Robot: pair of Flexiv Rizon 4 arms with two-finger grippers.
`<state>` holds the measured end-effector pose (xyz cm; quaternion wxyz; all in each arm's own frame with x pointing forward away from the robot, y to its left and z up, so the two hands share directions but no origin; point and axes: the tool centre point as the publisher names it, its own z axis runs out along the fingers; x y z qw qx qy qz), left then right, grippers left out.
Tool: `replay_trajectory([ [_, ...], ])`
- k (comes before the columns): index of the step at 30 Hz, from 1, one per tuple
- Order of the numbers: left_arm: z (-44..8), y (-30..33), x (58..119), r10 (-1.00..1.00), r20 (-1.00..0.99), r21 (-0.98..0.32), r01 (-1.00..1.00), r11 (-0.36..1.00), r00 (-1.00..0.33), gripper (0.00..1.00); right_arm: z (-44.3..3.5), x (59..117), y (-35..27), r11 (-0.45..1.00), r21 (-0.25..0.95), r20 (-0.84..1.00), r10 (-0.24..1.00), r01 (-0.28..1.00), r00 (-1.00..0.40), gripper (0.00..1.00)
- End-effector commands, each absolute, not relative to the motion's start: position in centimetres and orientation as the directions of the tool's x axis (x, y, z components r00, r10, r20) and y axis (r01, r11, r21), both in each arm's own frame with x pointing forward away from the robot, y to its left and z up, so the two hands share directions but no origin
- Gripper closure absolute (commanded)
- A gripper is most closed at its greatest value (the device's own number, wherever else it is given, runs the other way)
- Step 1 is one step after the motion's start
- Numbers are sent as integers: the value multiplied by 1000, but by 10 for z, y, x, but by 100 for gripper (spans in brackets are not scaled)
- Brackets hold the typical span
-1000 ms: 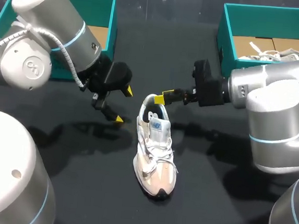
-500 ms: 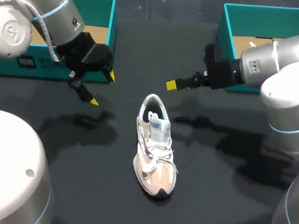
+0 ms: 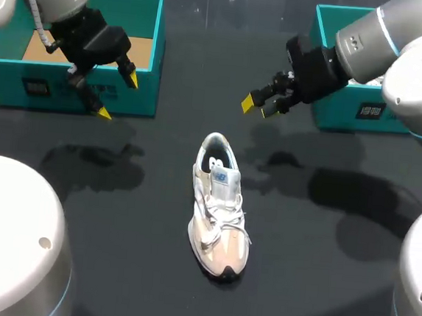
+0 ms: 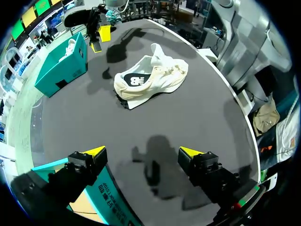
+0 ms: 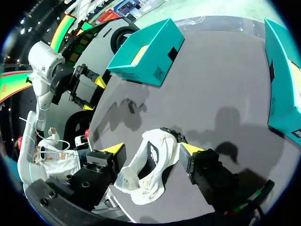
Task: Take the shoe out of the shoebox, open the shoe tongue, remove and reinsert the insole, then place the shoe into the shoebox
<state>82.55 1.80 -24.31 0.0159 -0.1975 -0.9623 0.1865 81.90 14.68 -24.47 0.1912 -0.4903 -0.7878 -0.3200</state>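
The white sneaker point(image 3: 219, 207) stood sole-down at the centre of the black table point(image 3: 322, 234), toe at 6 o'clock and heel at 12. Its collar faced up, a pose that would leave tongue and insole reachable from above. The left end effector point(image 3: 118, 96) hung at 10 o'clock before the left teal shoebox point(image 3: 145, 86), fingers apart and empty. The right end effector point(image 3: 258, 107) hung at 1 o'clock beside the right teal shoebox point(image 3: 363, 112), fingers likewise apart, holding nothing. Both sat well apart from the sneaker, seemingly giving either arm an unobstructed approach.
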Motion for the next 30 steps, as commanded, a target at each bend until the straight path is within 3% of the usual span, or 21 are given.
replay_trajectory([
  [1,-235,33,835,409,-34,-378,390,840,-912,0,-235,816,147,544,-62,529,729,837,-434,55],
  [3,-231,38,841,432,-35,-365,414,834,-901,0,-237,813,148,519,-69,511,752,852,-416,70],
  [5,-228,44,846,451,-39,-354,435,828,-892,0,-238,808,151,497,-68,499,768,865,-402,99],
  [14,-217,61,862,505,-52,-356,489,797,-861,0,-239,781,170,303,-41,336,901,952,-273,100],
  [27,-217,61,862,505,-52,-356,489,797,-861,0,-239,781,170,303,-41,336,901,952,-273,100],
  [30,-216,64,863,523,-55,-348,508,788,-850,0,-252,776,200,257,-43,246,939,965,-239,100],
])
